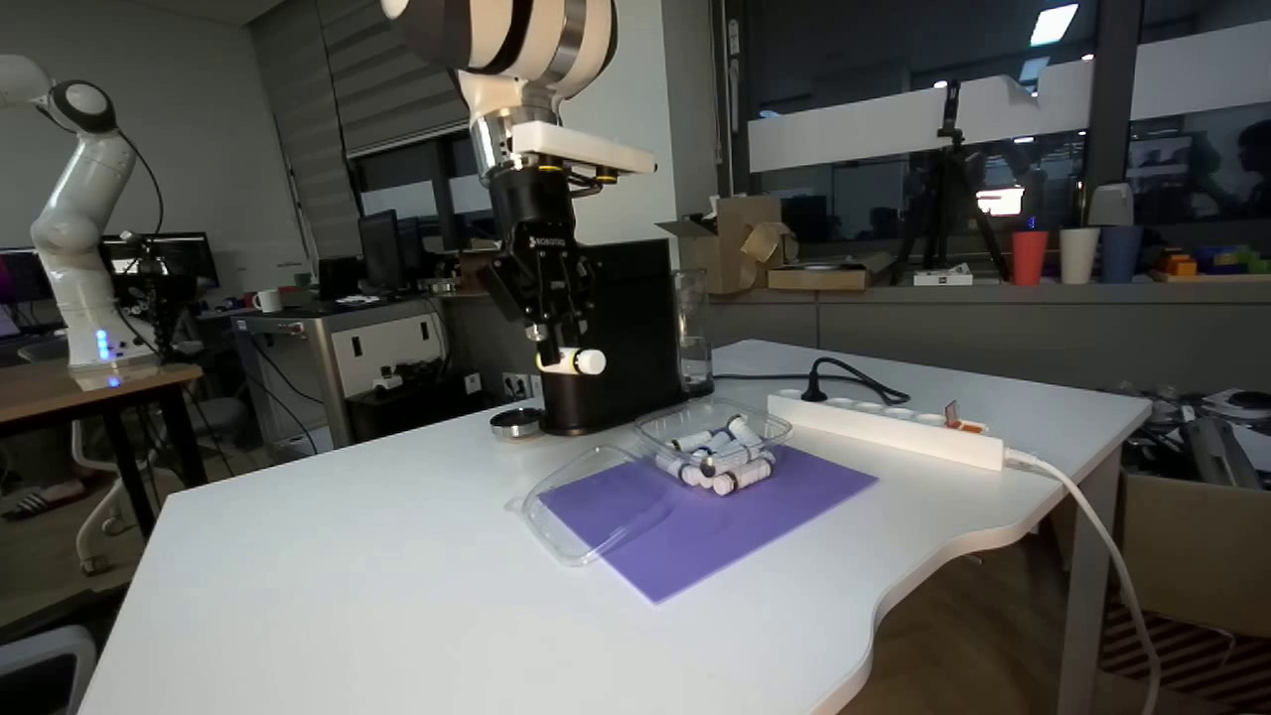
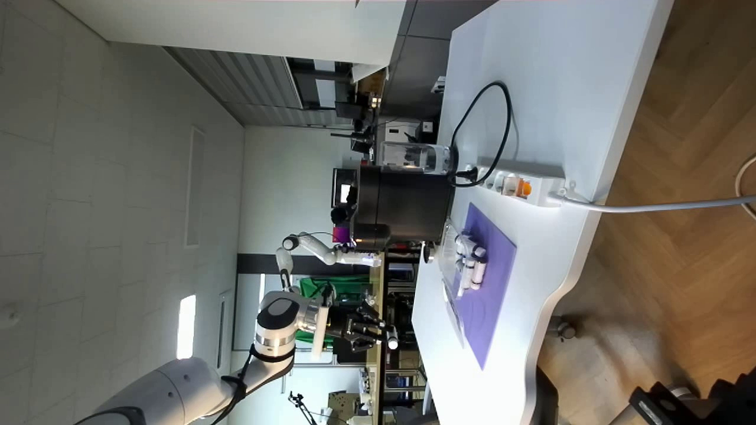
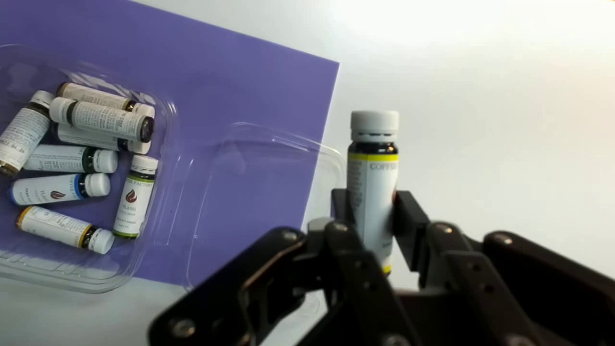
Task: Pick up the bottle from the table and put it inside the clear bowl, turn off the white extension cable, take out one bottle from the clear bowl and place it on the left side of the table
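Note:
My gripper (image 1: 562,350) is shut on a small white-capped bottle (image 3: 372,168) with yellow bands, held in the air above the white table (image 1: 377,576). The held bottle shows in both exterior views (image 1: 590,361) (image 2: 392,339). The clear bowl (image 1: 780,433) stands on a purple sheet and holds several similar bottles (image 3: 137,202). In the wrist view the bowl (image 3: 163,129) is at the left, apart from the gripper. The white extension cable (image 1: 884,429) lies behind the bowl, with a black plug and an orange piece (image 2: 524,188) on it; its switch state cannot be told.
A clear lid (image 1: 533,516) lies beside the bowl, partly on the purple sheet (image 1: 665,566). A tall black machine (image 1: 626,343) with a clear tank (image 1: 694,338) stands at the back. A round metal tin (image 1: 515,425) is beside it. A black cord (image 2: 509,112) loops behind.

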Tool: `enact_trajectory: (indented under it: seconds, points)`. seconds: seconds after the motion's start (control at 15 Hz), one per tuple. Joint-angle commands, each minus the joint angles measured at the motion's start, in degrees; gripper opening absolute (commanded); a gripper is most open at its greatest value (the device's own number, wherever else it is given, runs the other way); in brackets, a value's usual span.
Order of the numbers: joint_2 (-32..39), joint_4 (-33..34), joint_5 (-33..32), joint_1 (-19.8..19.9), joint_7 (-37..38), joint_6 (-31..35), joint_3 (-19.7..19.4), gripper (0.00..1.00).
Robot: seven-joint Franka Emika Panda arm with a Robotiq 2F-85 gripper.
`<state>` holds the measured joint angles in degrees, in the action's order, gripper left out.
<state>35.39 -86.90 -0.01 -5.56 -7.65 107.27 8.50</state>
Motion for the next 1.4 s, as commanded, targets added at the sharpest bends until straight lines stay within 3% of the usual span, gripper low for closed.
enact_trajectory:
  seconds: [0.0, 0.4, 0.47, 0.87, 1.33]
  points:
    - [0.14, 0.19, 0.38, -0.54, -0.14, -0.16, -0.63, 0.27]
    - [0.27, 0.26, 0.39, -0.54, -0.07, -0.16, -0.64, 0.27]
    - [0.27, 0.27, 0.39, -0.54, -0.07, -0.16, -0.64, 0.07]
    - [4.23, 1.63, -1.25, -2.68, 0.83, 3.41, -0.92, 0.07]
    - [10.99, 3.41, 0.08, -4.65, 4.72, 11.99, -1.16, 0.07]
